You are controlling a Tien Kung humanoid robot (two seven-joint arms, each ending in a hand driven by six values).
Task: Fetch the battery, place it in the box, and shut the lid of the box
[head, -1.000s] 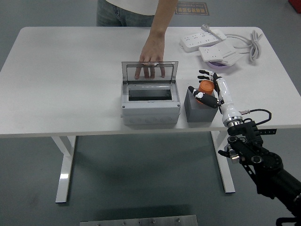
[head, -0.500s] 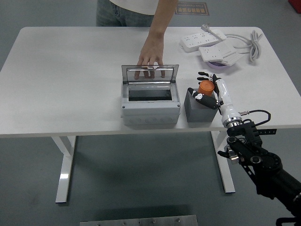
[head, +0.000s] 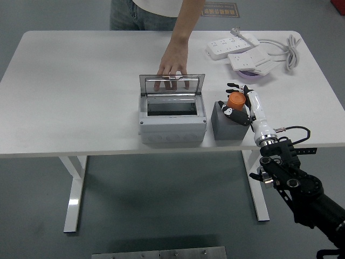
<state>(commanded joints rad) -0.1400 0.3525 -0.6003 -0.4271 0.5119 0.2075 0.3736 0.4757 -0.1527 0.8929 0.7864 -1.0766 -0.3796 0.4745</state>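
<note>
An orange cylindrical battery [head: 235,100] stands upright in a dark grey block holder [head: 227,125] right of the box. My right hand [head: 240,101] is open around the battery, thumb in front, fingers behind it. The grey box [head: 172,121] sits at the table's middle with its clear lid [head: 172,83] standing up at the back, and its dark inside shows. A person's hand [head: 173,63] rests fingers on the lid's top edge, holding it up. My left arm is out of view.
White power strips [head: 233,45] with a coiled cable [head: 291,50] lie at the back right, over a purple dish [head: 251,74]. The table's near edge [head: 108,152] runs just in front of the box and the holder.
My right hand has closed in slightly around the battery. The person's hand has stayed on the lid, which stands a touch more upright.
</note>
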